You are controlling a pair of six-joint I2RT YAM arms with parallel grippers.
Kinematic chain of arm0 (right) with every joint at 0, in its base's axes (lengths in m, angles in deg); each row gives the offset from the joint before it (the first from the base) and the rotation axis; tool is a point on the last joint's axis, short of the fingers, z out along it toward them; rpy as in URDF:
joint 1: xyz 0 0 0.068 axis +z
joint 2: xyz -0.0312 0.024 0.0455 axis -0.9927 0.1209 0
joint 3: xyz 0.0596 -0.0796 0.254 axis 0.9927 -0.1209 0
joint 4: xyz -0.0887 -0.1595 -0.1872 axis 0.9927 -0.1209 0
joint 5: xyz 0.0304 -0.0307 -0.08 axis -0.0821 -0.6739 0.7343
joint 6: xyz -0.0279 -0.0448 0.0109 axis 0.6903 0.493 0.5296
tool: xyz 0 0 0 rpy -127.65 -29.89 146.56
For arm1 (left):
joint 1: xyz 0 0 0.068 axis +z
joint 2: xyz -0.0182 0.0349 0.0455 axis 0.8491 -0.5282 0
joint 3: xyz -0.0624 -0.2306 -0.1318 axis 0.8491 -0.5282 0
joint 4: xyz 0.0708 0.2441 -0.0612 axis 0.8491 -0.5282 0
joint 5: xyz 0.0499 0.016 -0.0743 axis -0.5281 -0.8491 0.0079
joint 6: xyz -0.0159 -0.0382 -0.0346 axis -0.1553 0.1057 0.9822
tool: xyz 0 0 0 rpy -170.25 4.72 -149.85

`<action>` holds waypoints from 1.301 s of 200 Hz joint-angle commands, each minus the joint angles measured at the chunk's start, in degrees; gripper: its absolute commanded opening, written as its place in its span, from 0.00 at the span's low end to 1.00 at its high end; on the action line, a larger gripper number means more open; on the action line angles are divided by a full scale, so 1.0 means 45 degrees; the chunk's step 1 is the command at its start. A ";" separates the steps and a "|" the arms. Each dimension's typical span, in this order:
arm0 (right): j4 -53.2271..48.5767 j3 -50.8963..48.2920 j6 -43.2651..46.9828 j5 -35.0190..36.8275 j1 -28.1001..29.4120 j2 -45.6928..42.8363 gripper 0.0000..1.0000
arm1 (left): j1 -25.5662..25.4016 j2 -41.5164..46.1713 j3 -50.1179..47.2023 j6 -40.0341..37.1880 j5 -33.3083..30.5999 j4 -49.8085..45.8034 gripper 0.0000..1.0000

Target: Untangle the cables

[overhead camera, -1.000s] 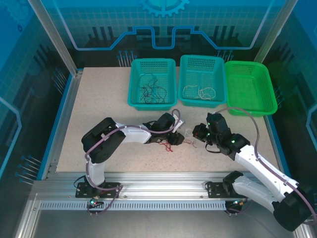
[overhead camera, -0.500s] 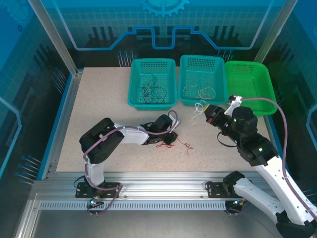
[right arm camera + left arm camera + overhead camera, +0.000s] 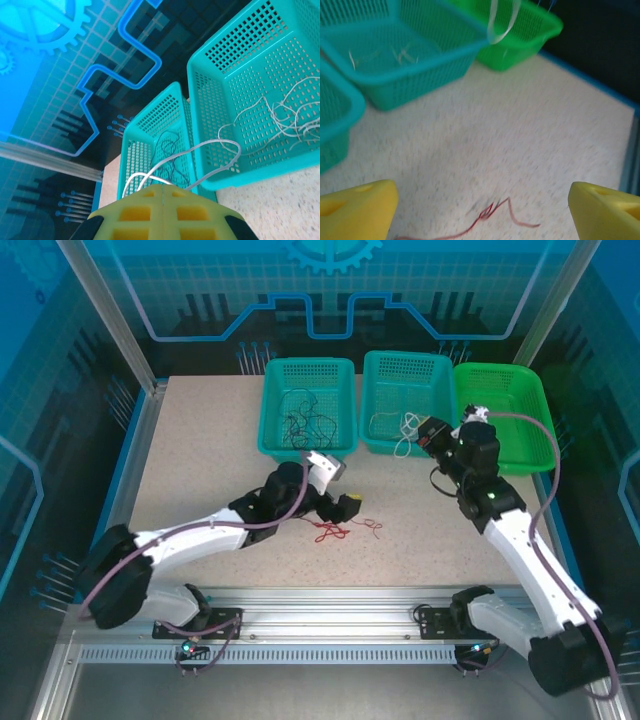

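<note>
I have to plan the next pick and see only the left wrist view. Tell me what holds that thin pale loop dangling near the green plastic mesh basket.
Observer: The right gripper holds it. Its jaws are shut on that thin whitish-grey cable.
Operator: Report what the leftmost basket contains; its inside is cut off for me.
Observer: In the top view, thin dark cables lie tangled on the floor of the left teal plastic mesh basket.

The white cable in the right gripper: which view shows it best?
Right wrist: the white cable loops out of the shut right gripper, sharp and near. Top external shows it tiny; left wrist, a blurred loop.
</note>
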 commanded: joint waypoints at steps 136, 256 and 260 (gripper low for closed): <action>-0.0927 0.4800 0.4960 -0.1633 -0.1388 0.6707 0.47 | 0.0061 0.4444 -0.2268 0.0108 -0.1500 -0.1807 0.92; -0.7610 0.0762 0.6863 0.1070 0.4839 0.3313 0.69 | 0.0102 0.4336 -0.3019 -0.1595 -0.1756 -0.1973 0.93; -0.7629 0.0710 0.6792 0.1055 0.4888 0.3530 0.69 | 0.0105 0.4316 -0.3048 -0.1556 -0.1741 -0.1932 0.93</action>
